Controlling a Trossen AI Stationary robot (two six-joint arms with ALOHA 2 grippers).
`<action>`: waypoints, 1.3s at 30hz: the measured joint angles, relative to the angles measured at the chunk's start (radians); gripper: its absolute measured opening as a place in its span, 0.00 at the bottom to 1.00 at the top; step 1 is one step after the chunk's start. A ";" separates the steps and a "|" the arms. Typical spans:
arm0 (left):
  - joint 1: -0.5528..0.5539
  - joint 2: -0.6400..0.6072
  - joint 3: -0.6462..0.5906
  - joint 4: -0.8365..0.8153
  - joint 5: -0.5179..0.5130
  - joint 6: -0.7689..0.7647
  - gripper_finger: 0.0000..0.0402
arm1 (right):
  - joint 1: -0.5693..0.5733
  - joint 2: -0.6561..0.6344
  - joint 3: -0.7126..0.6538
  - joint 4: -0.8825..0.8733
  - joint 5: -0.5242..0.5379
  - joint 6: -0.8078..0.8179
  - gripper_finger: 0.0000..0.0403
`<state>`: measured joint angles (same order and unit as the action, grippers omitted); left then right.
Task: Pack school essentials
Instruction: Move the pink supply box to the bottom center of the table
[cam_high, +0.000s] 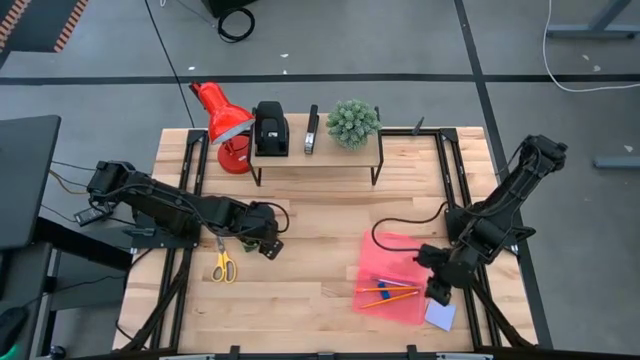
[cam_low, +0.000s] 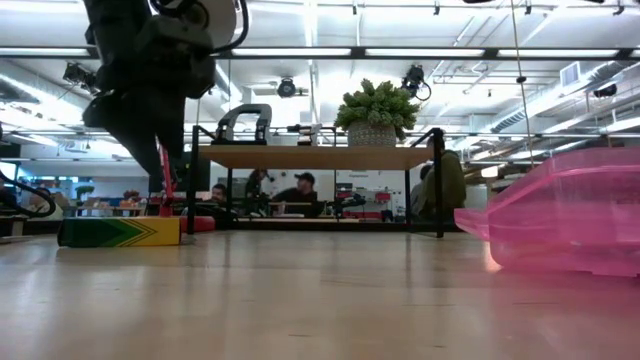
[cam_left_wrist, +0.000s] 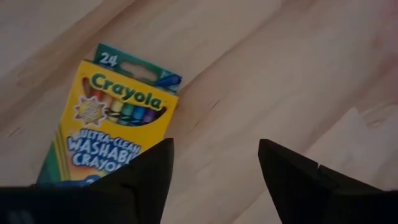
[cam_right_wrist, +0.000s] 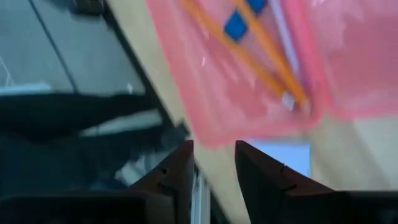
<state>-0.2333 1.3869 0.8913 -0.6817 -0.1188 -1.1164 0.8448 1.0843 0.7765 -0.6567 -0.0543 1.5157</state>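
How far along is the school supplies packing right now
Done: two orange pencils and the blue eraser lie in the pink pouch. In hand: nothing; the left gripper is open beside the crayon box. Left: crayon box, scissors, notepad by the right gripper.

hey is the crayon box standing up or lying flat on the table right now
Lying flat. The left wrist view shows the crayon box face-up on the wood, printed front toward the camera; the low view shows it as a low, long strip.

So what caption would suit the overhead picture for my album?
Left gripper hovers near yellow-handled scissors while right gripper works at the pink pouch holding orange pencils.
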 joint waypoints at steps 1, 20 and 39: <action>0.000 0.000 0.000 0.006 0.000 0.001 0.60 | 0.015 0.000 0.000 0.000 -0.013 0.018 0.34; 0.000 0.000 0.000 0.134 -0.002 0.002 0.55 | -0.082 0.155 0.001 -0.111 0.058 -0.275 0.53; -0.002 0.000 0.000 0.153 0.000 -0.050 0.48 | -0.294 0.402 0.001 0.110 0.108 -0.717 0.46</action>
<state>-0.2356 1.3869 0.8913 -0.5285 -0.1188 -1.1667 0.5507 1.4864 0.7773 -0.5466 0.0538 0.7991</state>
